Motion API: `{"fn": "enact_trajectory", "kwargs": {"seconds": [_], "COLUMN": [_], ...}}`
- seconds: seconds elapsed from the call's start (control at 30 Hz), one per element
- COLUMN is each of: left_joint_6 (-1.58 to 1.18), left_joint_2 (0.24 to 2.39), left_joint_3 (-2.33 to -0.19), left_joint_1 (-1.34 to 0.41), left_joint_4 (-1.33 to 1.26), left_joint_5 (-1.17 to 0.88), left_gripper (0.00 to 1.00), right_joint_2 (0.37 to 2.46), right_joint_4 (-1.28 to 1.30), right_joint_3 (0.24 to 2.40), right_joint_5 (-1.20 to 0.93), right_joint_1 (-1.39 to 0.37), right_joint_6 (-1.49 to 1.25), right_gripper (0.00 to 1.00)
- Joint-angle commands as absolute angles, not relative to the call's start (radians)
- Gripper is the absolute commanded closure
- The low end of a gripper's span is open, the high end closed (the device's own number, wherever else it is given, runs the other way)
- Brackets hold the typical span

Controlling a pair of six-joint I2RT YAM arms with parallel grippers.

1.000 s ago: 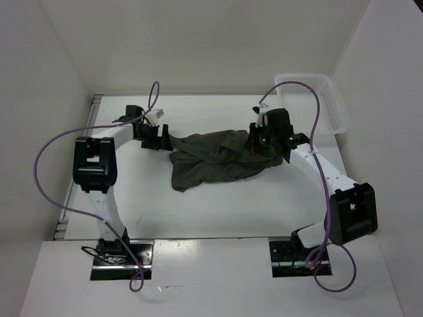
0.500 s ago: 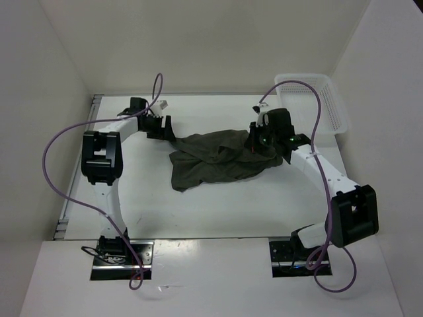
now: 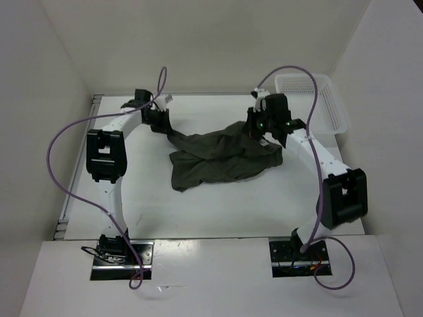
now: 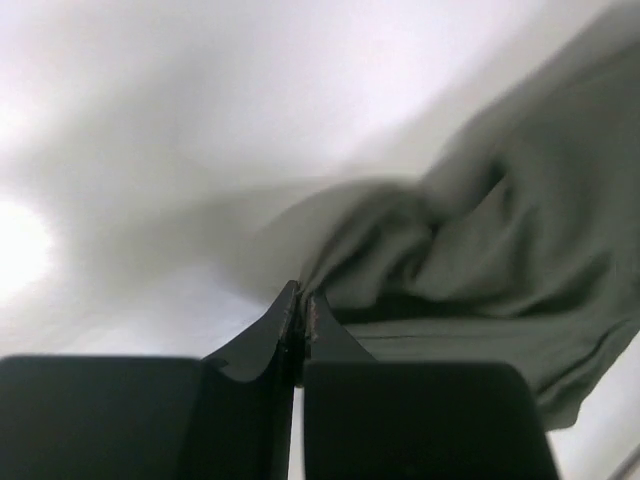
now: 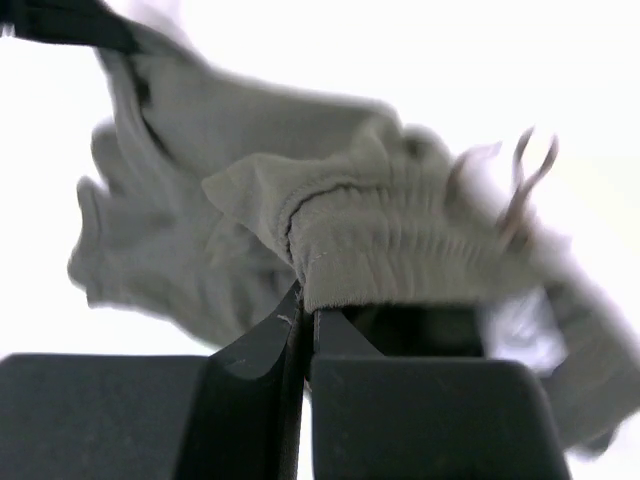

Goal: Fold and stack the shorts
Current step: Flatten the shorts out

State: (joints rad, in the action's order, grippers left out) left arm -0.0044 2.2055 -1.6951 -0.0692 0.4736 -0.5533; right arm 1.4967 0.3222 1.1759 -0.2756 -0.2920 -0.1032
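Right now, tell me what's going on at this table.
Two arms are working on a pair of dark olive shorts. The right gripper is shut on the elastic waistband, and the left gripper is pinched shut on the cloth's opposite edge. The shorts lie crumpled between them, not yet folded. A white basket sits at the far right corner.

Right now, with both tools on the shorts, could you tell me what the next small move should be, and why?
Probably raise both tools a little and draw them apart: the left tool appears shut on a cloth edge, the right tool on the gathered waistband, and the shorts lie crumpled on the table.
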Motion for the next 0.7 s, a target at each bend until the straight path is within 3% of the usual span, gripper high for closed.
{"fn": "enact_trajectory", "kwargs": {"seconds": [0.0, 0.2, 0.37, 0.47, 0.67], "left_joint_6": [0.0, 0.0, 0.0, 0.0, 0.0], "left_joint_2": [2.106, 1.939, 1.807, 1.694, 1.461], "left_joint_3": [-1.92, -2.194, -2.272, -2.192, -1.714], "left_joint_1": [-0.003, 0.124, 0.209, 0.221, 0.221], "left_joint_4": [0.511, 0.567, 0.618, 0.669, 0.738], "left_joint_5": [-0.542, -0.479, -0.479, -0.492, -0.502], "left_gripper": [1.0, 1.0, 1.0, 1.0, 1.0], "right_joint_2": [1.601, 1.652, 1.617, 1.527, 1.333], "right_joint_4": [0.218, 0.192, 0.192, 0.181, 0.195], "right_joint_3": [1.461, 1.742, 1.825, 1.685, 1.264], "right_joint_5": [-0.288, -0.379, -0.477, -0.503, -0.555], "right_joint_1": [-0.262, -0.158, -0.13, -0.13, -0.204], "right_joint_6": [-0.061, -0.107, -0.121, -0.121, -0.063], "right_gripper": [1.0, 1.0, 1.0, 1.0, 1.0]}}
